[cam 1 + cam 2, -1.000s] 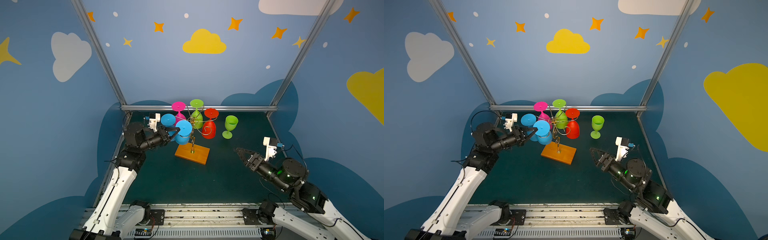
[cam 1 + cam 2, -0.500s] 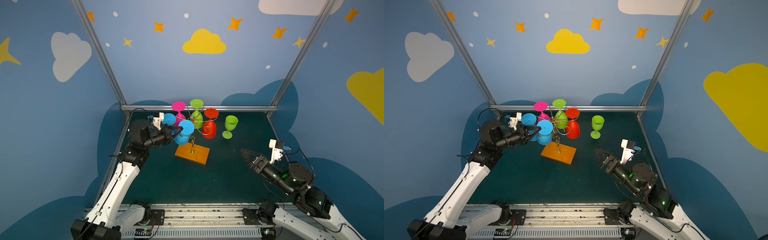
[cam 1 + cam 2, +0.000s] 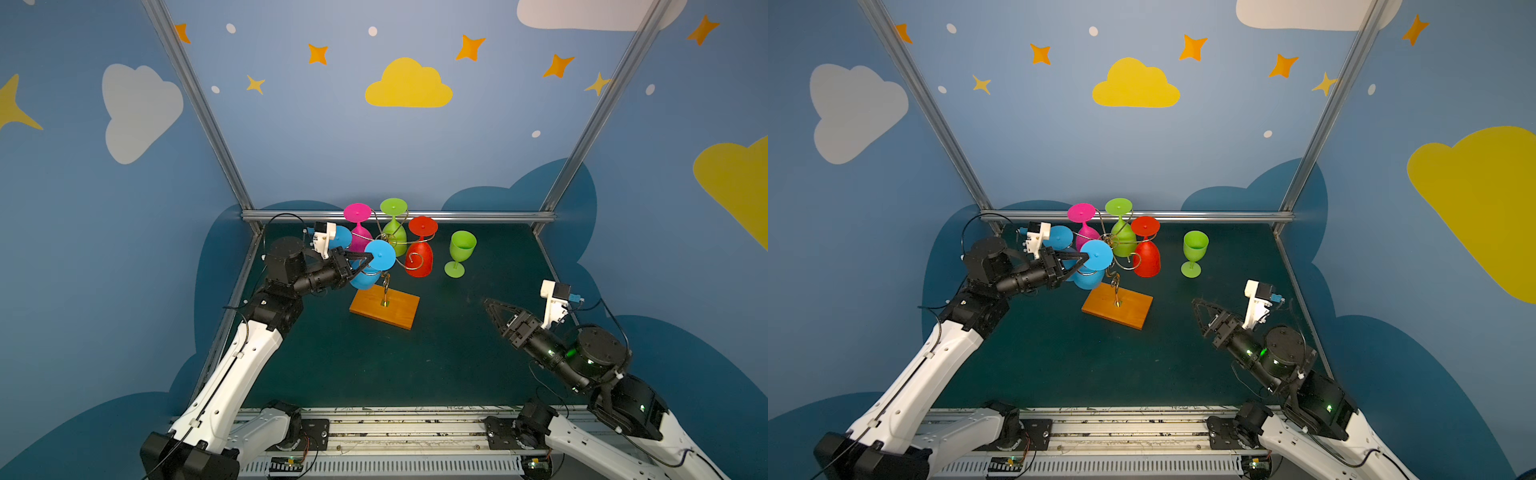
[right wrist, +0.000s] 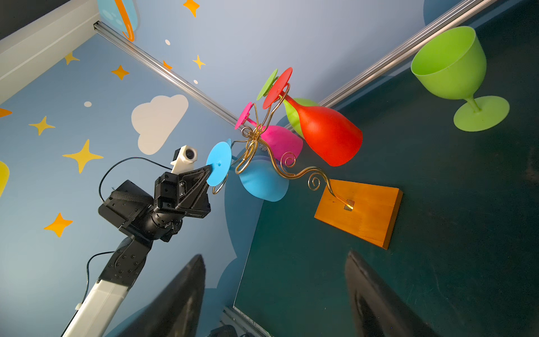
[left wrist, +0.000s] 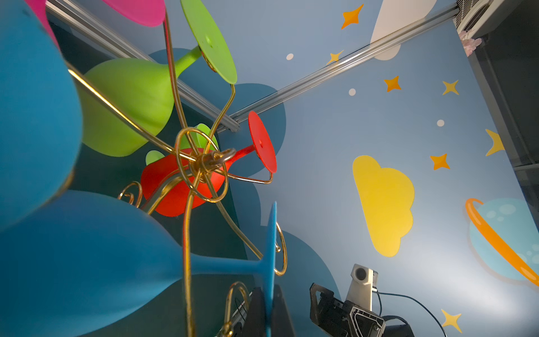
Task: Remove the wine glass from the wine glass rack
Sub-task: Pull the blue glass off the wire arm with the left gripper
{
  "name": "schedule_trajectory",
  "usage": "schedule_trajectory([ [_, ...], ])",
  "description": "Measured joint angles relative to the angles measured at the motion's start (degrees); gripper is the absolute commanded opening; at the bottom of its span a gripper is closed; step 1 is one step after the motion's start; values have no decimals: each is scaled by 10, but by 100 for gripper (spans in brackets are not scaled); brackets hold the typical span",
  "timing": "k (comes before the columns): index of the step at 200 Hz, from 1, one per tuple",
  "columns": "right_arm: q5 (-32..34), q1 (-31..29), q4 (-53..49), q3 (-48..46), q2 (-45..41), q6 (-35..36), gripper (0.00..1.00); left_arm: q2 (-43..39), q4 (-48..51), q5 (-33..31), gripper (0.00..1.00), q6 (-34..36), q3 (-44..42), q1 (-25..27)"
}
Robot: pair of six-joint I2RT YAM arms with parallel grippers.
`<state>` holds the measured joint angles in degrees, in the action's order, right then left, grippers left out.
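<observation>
The wine glass rack (image 3: 384,305) (image 3: 1117,305) (image 4: 358,210) is a gold wire stand on an orange-brown wooden base, mid-table. Several coloured glasses hang upside down from its arms. My left gripper (image 3: 365,262) (image 3: 1081,258) (image 5: 267,291) (image 4: 207,170) is shut on the round foot of the nearest blue wine glass (image 3: 380,254) (image 3: 1096,254) (image 5: 87,262) (image 4: 218,163), which still hangs in its wire arm. My right gripper (image 3: 488,303) (image 3: 1198,303) (image 4: 274,255) is open and holds nothing, high over the mat to the right of the base.
On the rack also hang a second blue glass (image 3: 343,237), a pink one (image 3: 357,212), a green one (image 3: 393,206) and a red one (image 3: 419,257). A green glass (image 3: 461,251) (image 4: 455,76) stands upright on the mat right of the rack. Walls close in behind.
My left gripper has moved right towards the rack's centre with the blue glass's foot in its jaws. The right arm has drawn back a little towards the front right.
</observation>
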<state>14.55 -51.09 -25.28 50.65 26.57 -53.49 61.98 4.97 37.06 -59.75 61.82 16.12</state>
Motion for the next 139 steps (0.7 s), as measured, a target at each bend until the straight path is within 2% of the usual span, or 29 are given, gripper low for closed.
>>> schedule_trajectory([
  [139, 7, 0, -3, 0, -2, 0, 75, -35, 19, 11, 4, 20, -7, 6],
])
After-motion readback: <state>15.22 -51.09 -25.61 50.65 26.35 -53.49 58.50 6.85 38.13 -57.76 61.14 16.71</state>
